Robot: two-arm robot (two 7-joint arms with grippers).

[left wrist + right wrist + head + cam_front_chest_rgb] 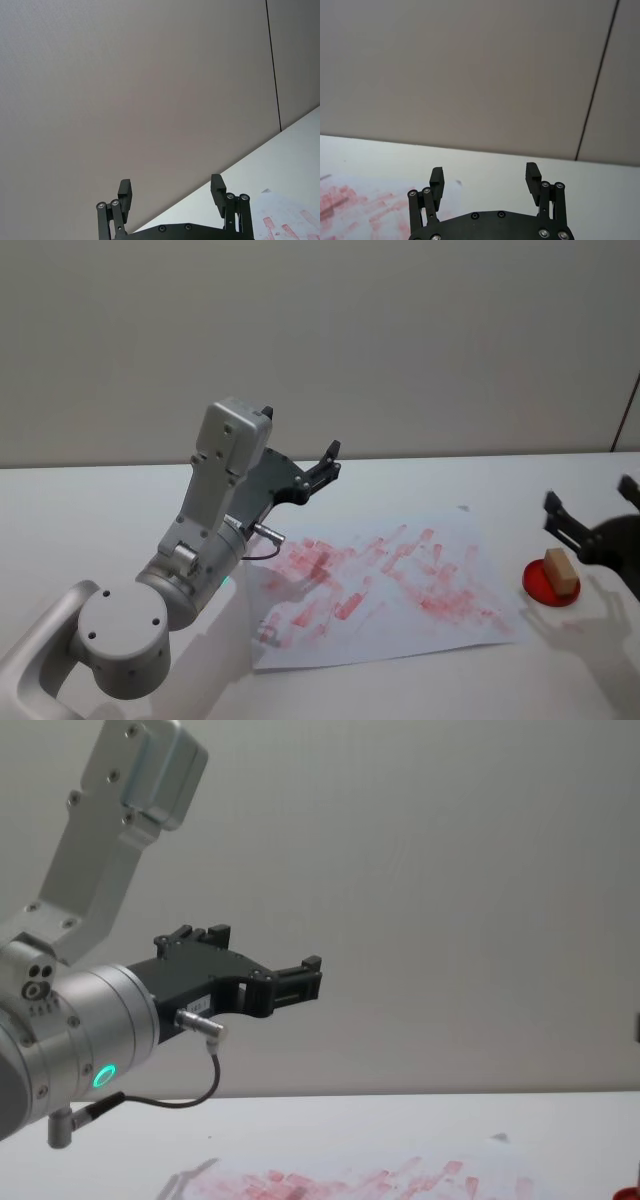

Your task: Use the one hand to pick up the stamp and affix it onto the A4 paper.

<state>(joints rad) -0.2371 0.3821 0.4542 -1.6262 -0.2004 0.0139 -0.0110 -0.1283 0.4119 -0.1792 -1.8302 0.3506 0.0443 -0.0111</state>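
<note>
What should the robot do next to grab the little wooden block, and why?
Probably bring the right gripper down around the stamp. It hangs open close by the stamp, which stands untouched on the red pad beside the A4 paper. The left gripper is parked, raised over the paper.

It looked like a robot test lab: a plain white table backed by blank grey-beige wall panels (one dark seam between them), a silver robot arm reaching over the table's left side, and on the table the A4 paper smeared with many repeated red stamp prints.
</note>
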